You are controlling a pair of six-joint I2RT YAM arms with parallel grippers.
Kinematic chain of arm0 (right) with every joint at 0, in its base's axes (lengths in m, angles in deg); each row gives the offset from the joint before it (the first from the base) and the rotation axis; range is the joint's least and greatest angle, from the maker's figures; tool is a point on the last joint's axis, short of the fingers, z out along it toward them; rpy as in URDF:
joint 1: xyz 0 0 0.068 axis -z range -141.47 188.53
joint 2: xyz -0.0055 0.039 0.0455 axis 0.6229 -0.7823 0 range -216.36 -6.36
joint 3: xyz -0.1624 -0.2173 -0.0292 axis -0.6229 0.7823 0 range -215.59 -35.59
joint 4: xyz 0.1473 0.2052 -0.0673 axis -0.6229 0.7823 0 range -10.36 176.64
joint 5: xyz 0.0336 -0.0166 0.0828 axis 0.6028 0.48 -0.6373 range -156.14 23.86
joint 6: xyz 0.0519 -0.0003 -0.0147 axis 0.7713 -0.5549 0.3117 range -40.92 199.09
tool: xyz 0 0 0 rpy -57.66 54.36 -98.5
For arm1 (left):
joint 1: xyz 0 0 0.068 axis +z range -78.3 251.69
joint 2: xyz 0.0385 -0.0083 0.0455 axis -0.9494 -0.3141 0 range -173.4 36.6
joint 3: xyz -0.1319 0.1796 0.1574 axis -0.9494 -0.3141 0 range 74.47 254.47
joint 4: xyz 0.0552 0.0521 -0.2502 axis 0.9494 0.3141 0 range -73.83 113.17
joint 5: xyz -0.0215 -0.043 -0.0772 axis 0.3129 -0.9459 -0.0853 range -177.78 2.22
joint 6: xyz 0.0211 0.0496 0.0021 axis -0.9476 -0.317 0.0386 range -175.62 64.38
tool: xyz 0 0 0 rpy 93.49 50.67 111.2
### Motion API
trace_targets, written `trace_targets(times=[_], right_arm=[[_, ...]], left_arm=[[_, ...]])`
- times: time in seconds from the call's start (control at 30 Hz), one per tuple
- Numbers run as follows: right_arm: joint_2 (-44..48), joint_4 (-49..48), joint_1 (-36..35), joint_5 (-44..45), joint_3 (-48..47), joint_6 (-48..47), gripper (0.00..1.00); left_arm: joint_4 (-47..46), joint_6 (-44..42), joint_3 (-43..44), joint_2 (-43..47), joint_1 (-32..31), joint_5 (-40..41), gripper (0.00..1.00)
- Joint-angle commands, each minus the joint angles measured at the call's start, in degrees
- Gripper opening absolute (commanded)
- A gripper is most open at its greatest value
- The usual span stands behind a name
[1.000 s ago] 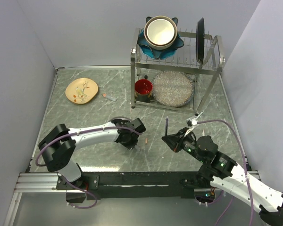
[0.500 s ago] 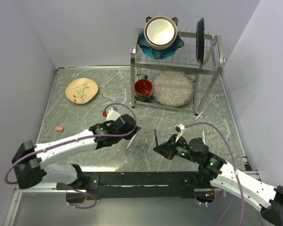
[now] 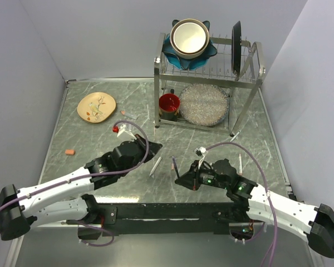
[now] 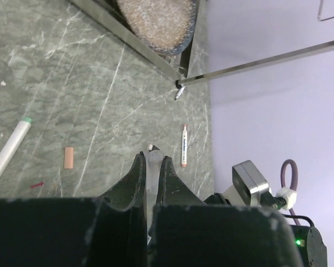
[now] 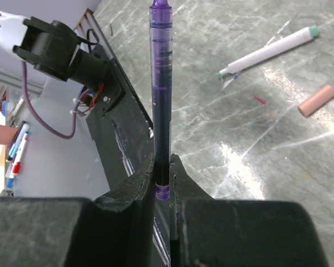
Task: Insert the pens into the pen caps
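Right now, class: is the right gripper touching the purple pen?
Touching. The right wrist view shows the right gripper's fingers clamped on the purple pen's lower end, with no gap.

No text, label, brand or number is legible. Printing runs along a white pen [image 4: 183, 146] on the right side of the tabletop but is too small to read. The purple pen [image 5: 161, 83] in the right claw [image 5: 162, 166] shows only unreadable dark bands.
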Motion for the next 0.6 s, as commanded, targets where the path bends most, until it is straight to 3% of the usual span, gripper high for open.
trace_targets(times=[0.0,0.57], right_arm=[[-0.82,-4.59,-0.81,-0.79,-3.35,0.50,0.00],[-3.90,-4.86,-2.13,0.44,-5.72,0.23,0.00]], left_arm=[[-5.60,-4.27,-0.44,2.31,-0.39,0.36,0.01],[-6.29,-5.33,1.32,0.29,-0.30,-3.86,0.01]])
